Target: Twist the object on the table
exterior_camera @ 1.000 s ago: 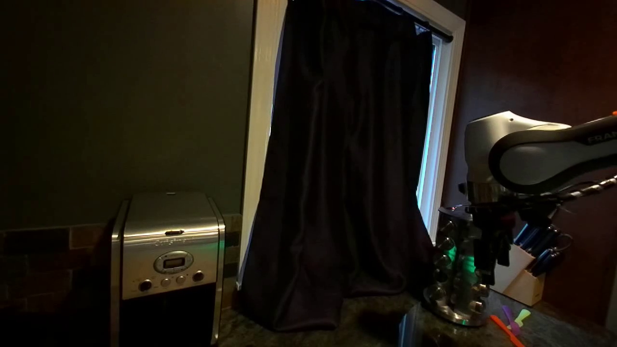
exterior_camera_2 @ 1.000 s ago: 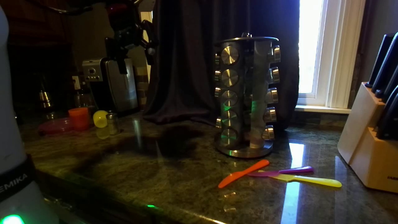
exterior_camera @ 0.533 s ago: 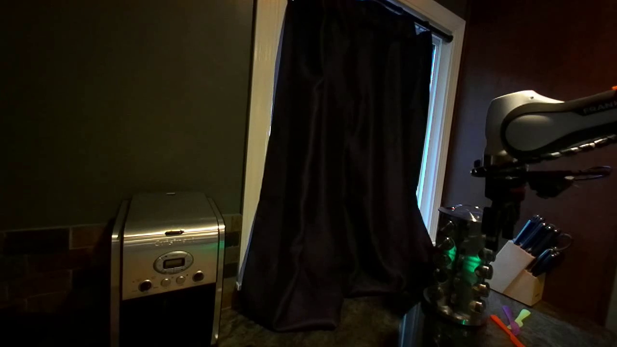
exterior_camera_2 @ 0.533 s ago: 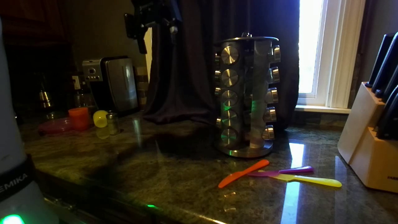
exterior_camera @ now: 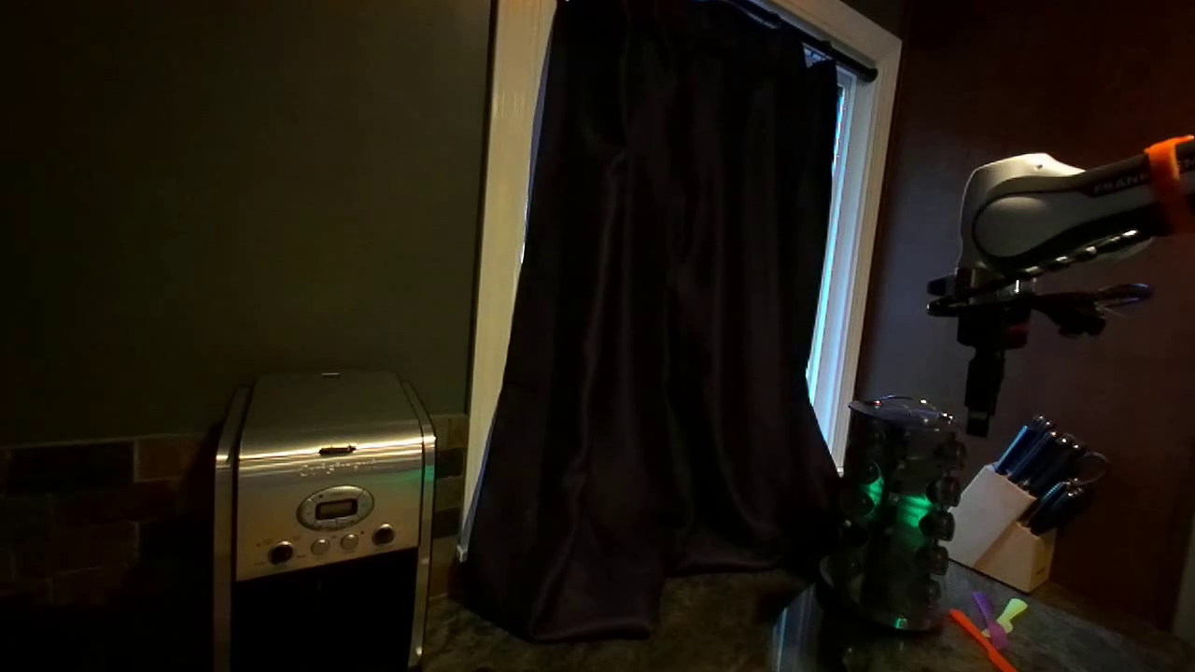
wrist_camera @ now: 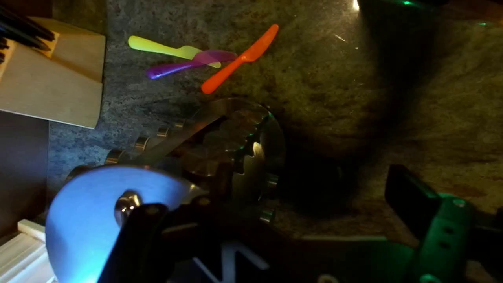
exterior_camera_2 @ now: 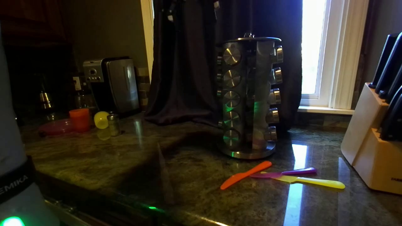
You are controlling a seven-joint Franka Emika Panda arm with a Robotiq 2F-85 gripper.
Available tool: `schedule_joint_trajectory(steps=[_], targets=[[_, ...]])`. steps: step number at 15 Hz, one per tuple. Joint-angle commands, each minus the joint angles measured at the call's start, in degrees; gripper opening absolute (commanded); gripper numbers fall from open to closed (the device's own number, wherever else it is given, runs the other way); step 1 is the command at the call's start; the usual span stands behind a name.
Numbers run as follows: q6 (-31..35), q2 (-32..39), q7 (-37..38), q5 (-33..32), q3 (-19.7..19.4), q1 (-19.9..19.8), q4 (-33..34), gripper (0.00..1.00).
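Note:
The object appears to be a round spice rack with steel-capped jars and green glints, standing upright on the dark glossy table. It also shows in an exterior view. In the wrist view its shiny top disc and knob are at lower left, partly hidden by a finger. My gripper has its fingers wide apart with nothing between them. In an exterior view the gripper hangs pointing down, its tips near the height of the rack's top and apart from it. Elsewhere it is dark against the curtain.
Orange, purple and yellow plastic knives lie in front of the rack. A wooden knife block stands beside it. A coffee maker, an orange cup, a yellow cup and a small jar stand farther back. A dark curtain hangs behind.
My gripper has risen from beside the rack. It has moved right in both exterior views and is now partly cut off at the top in an exterior view. The rack and knives stay put.

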Motion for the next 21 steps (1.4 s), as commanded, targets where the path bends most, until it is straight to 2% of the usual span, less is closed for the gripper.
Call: schedule_joint_trajectory(steps=[1,8,9,10,11,13,20,21], targets=[[-1.22,8.09,-11.62,0.27,-3.86,1.96,7.77,1.00],[-1.24,17.88,-26.06,3.38,-4.26,0.42,18.26,1.00],[-3.06,20.20,-27.37,6.86,-5.09,0.47,20.87,1.00],[-5.73,21.69,-26.57,10.59,-5.29,0.19,22.89,1.00],[-1.32,18.10,-24.61,6.34,-3.02,-1.00,18.15,1.00],[-3.41,20.29,-25.44,9.20,-3.44,-1.25,20.84,1.00],[-3.74,22.08,-24.89,9.59,-3.55,-1.65,22.40,1.00],[-4.78,23.03,-24.85,11.57,-4.16,-1.85,23.71,1.00]])
